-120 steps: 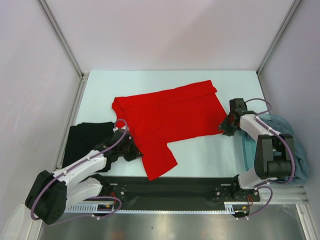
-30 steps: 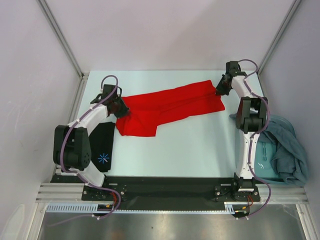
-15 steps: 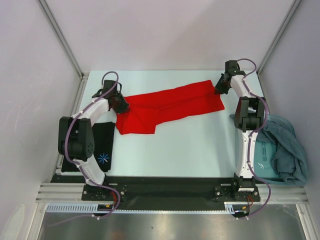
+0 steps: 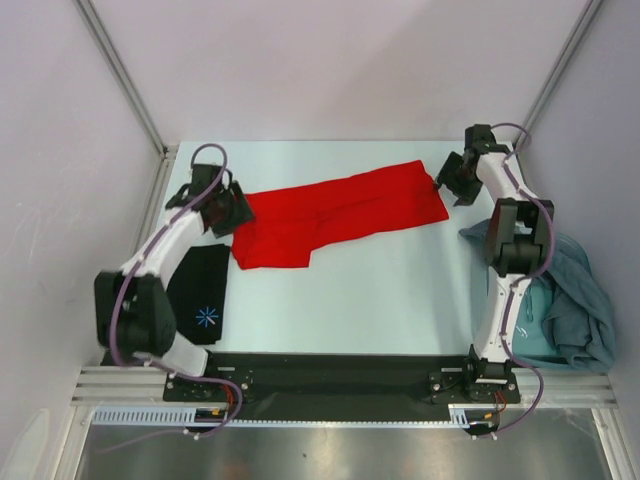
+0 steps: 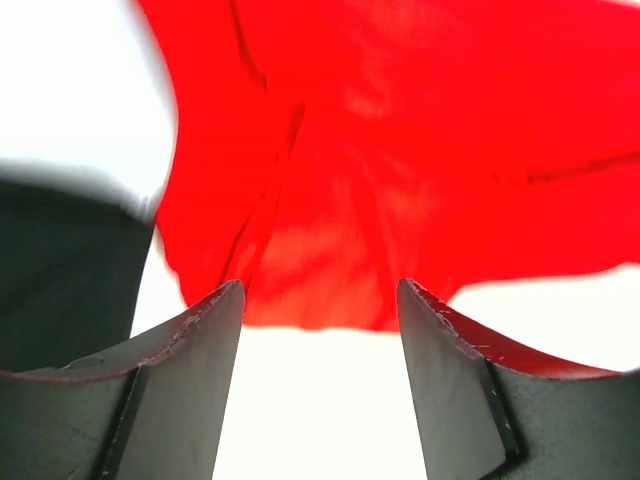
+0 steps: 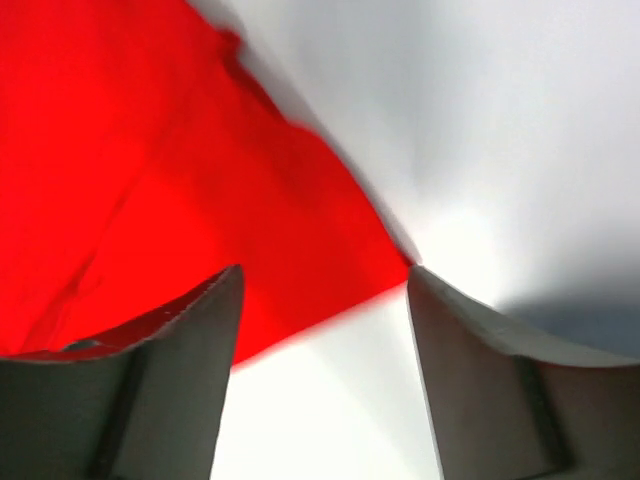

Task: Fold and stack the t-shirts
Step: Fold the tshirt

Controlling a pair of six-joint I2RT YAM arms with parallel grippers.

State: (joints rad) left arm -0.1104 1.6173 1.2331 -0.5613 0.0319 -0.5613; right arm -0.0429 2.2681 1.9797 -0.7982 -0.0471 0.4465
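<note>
A bright red t-shirt (image 4: 335, 213) lies folded into a long band across the back of the table. My left gripper (image 4: 232, 210) hovers at its left end, open, with nothing between its fingers; the left wrist view shows the red cloth (image 5: 400, 160) just beyond the tips. At the shirt's right corner my right gripper (image 4: 450, 185) is open too, with the red corner (image 6: 180, 180) just ahead of the empty jaws. A black t-shirt (image 4: 203, 295) with a blue-white starburst lies folded at the left front. Teal-grey t-shirts (image 4: 575, 300) are heaped at the right.
The teal-grey heap sits in a pale blue bin (image 4: 520, 335) at the table's right edge. Grey walls and metal posts (image 4: 125, 80) close in the left, back and right. A black rail (image 4: 330, 375) runs along the near edge by the arm bases.
Both grippers have opened and let go of the red t-shirt's ends, drawing slightly outward. Earlier they carried the near half of the shirt back, folding it into the band.
</note>
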